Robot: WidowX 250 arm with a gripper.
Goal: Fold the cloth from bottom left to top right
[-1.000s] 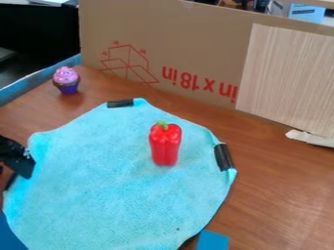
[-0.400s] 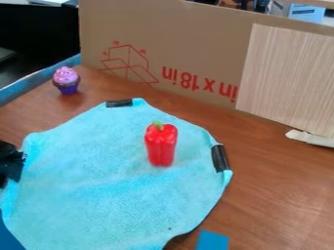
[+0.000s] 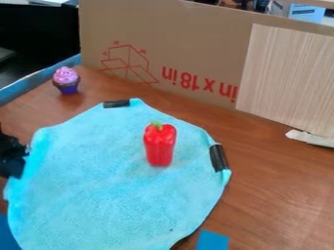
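Turquoise cloth (image 3: 117, 180), apparently plain; red pepper (image 3: 159, 146).

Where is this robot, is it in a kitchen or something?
It looks more like a robot practice table than a real kitchen. There's a big brown cardboard box panel standing like a wall, a toy-like pink and purple cupcake, and a black robot gripper beside a turquoise cloth.

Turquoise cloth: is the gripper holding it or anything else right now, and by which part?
It can't be told for sure. The gripper is at the left edge of the turquoise cloth; if it holds anything, that edge is the likely place.
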